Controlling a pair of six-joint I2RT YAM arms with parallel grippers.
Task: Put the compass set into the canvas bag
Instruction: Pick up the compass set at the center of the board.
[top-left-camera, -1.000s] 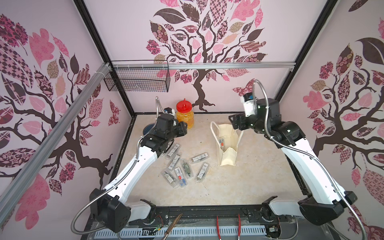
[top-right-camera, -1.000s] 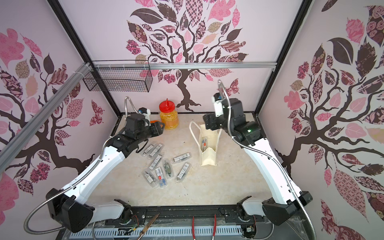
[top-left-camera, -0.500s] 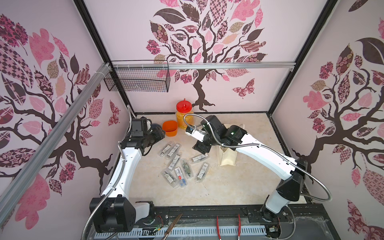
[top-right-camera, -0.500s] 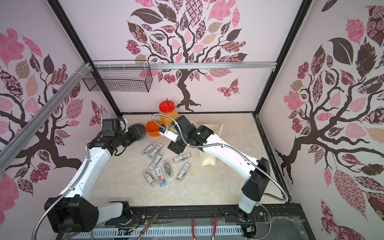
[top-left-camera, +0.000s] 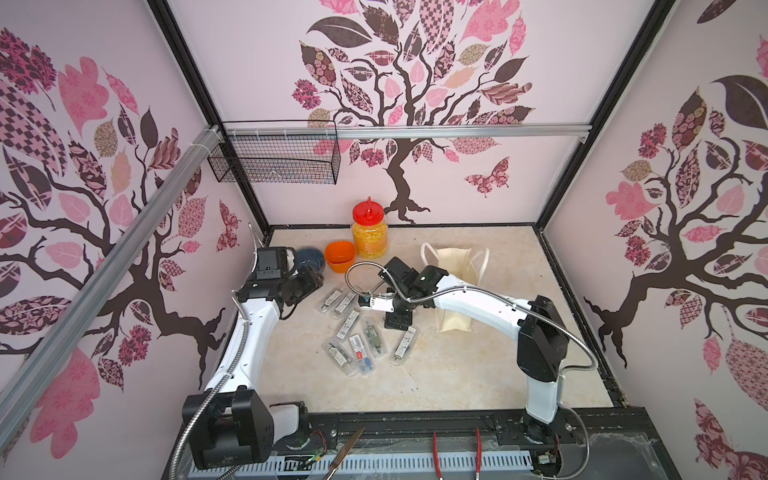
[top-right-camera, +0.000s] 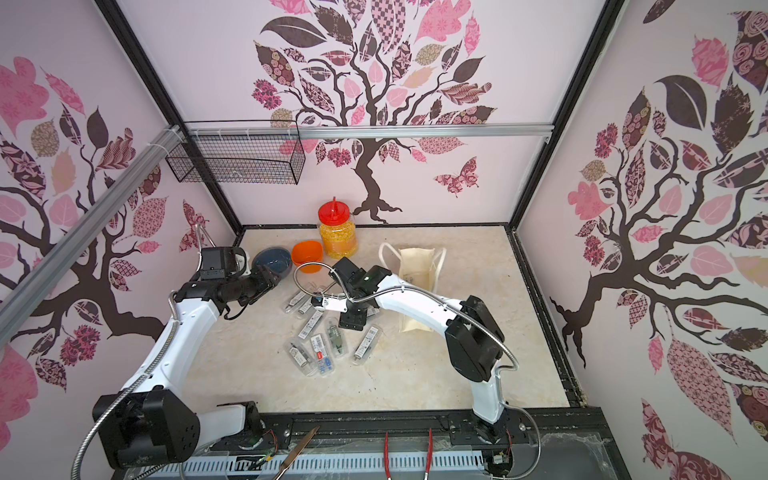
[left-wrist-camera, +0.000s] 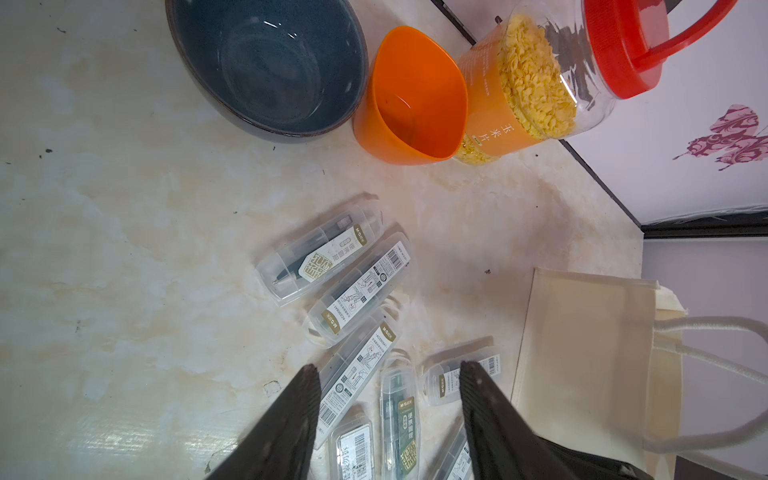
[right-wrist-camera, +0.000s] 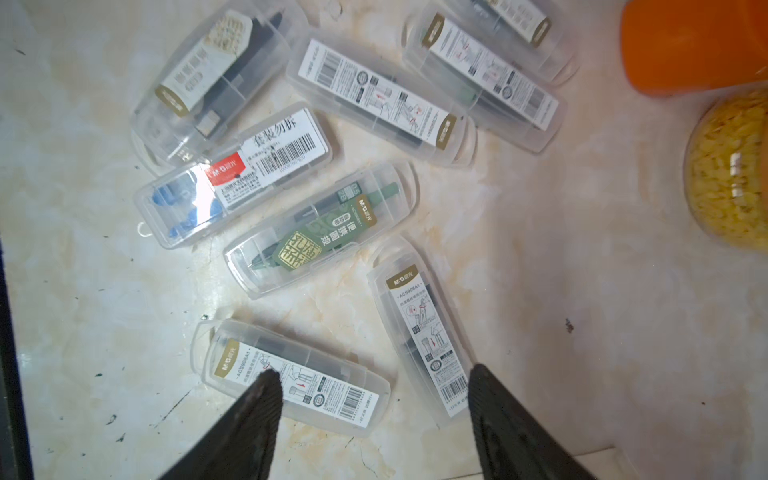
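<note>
Marbled table (top-left-camera: 457, 374), my work surface. The canvas bag (top-left-camera: 455, 262), soft cream cloth, stands upright so cases can drop in. My right hand (right-wrist-camera: 372, 378), spread and empty, hovers over the compass sets (top-left-camera: 357, 332). These clear rigid plastic cases lie scattered flat beside the bag. My left hand (left-wrist-camera: 388, 370) is spread, clear of them.

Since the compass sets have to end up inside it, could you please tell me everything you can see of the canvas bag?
The canvas bag is a plain cream-white cloth tote with two looped handles at its mouth and boxy sides. It appears to stand upright on the marble-look table, mouth open upward, to the right of the scattered clear compass cases and apart from them. The right arm crosses in front of its middle; whether they touch cannot be told.
</note>
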